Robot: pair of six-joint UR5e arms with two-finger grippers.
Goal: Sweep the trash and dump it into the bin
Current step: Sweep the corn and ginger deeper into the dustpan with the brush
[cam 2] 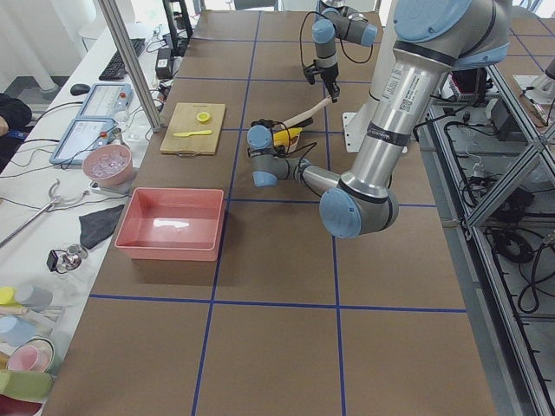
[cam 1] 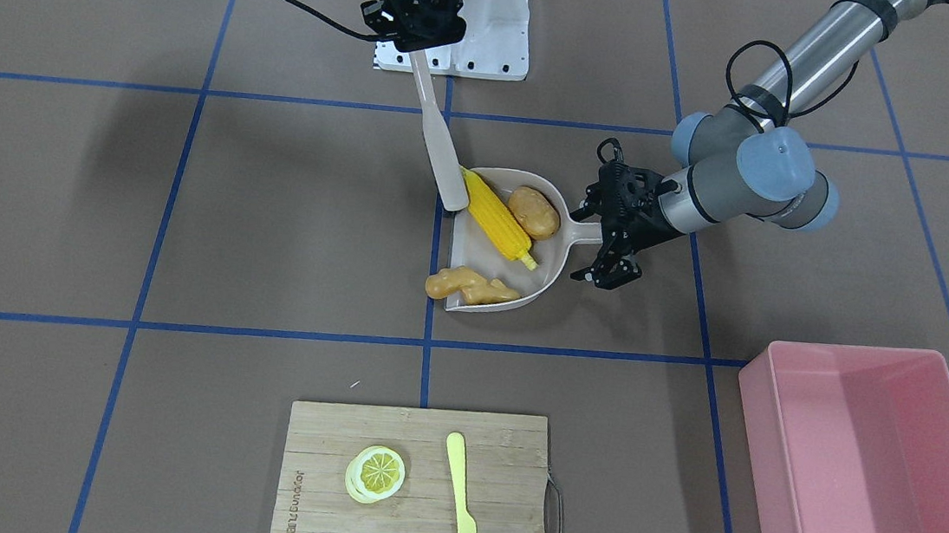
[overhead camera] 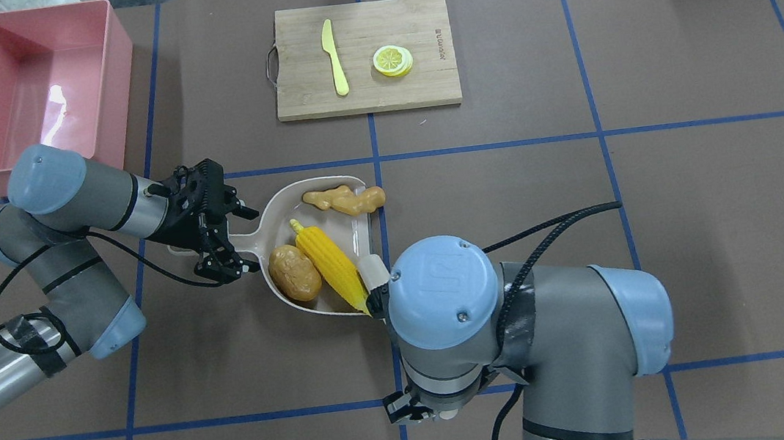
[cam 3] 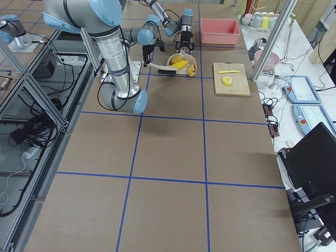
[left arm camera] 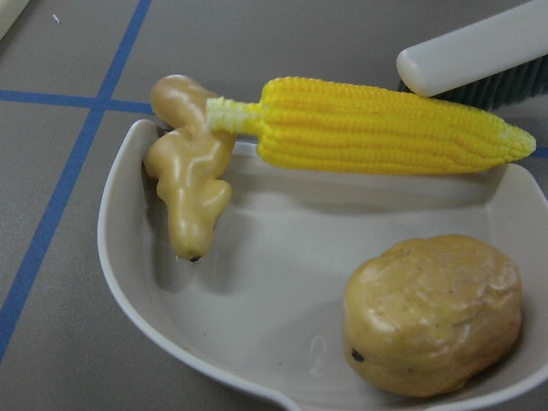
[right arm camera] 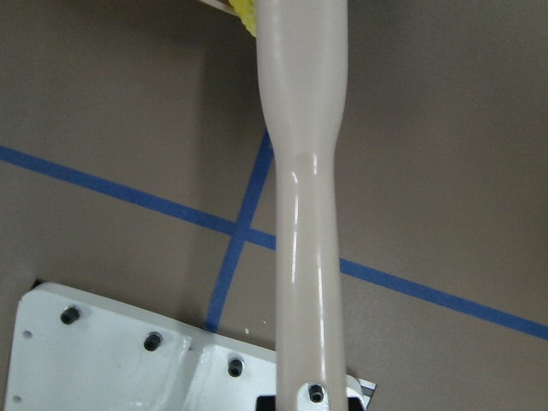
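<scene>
The trash lies in the beige dustpan (cam 1: 476, 254): a yellow corn cob (cam 1: 498, 217), a brown potato (cam 1: 534, 211) and a tan ginger root (cam 1: 468, 286), which rests half over the pan's lip. My left gripper (cam 1: 585, 242) is open, its fingers on either side of the dustpan's handle. Shut on the beige brush's (cam 1: 439, 137) handle, my right gripper (cam 1: 416, 45) keeps the brush head against the corn. The left wrist view shows the corn (left arm camera: 385, 124), potato (left arm camera: 432, 312) and ginger (left arm camera: 188, 175) up close. The pink bin (overhead camera: 30, 84) stands empty at the far left.
A wooden cutting board (overhead camera: 414, 25) at the far edge carries a lemon slice (overhead camera: 392, 60) and a yellow knife (overhead camera: 334, 57). A white mounting plate (cam 1: 495, 51) sits at the robot's base. Blue tape lines cross the brown table.
</scene>
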